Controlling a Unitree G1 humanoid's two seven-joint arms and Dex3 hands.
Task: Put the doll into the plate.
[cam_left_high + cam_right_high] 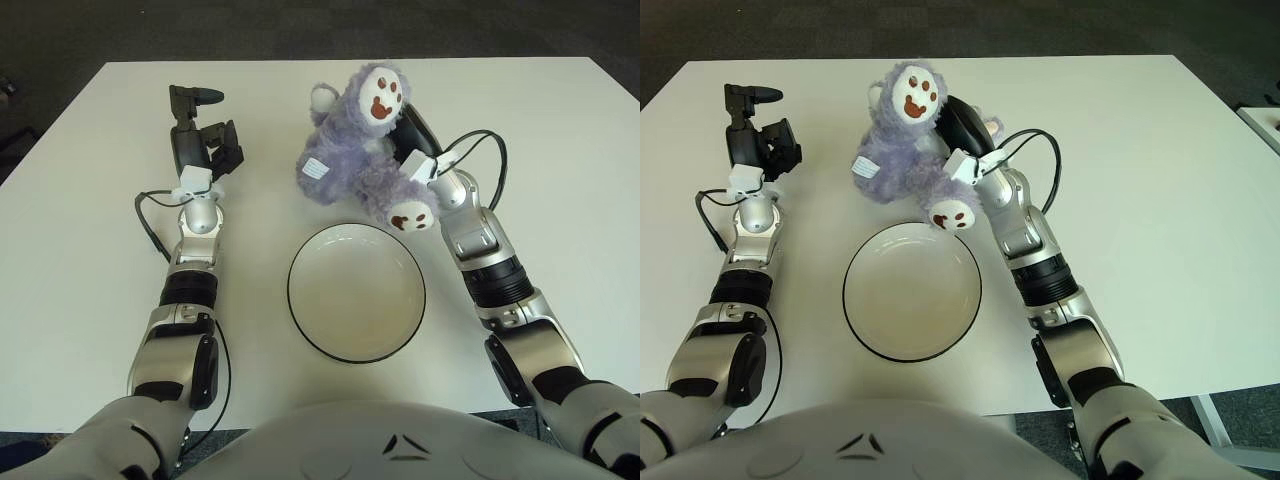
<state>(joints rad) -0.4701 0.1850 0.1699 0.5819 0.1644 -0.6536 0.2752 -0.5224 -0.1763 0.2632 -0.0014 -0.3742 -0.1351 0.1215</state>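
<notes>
A white table (90,260) stands on dark carpeted floor (250,30).

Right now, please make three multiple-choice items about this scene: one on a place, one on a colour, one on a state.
1. Where is the doll?
A. beyond the far rim of the plate
B. inside the plate
C. beside the left hand, touching it

2. What colour is the doll's fur?
A. green
B. purple
C. orange

3. What is the state of the right hand?
A. open, holding nothing
B. closed on the plate rim
C. closed on the doll

Answers:
1. A: the doll is on the far side of the plate, whose white inside holds nothing.
2. B: the fur is purple, with white paw pads marked in brown.
3. C: the right hand sits against the doll and grips it, while the left hand stands apart on the left with nothing in it.
</notes>
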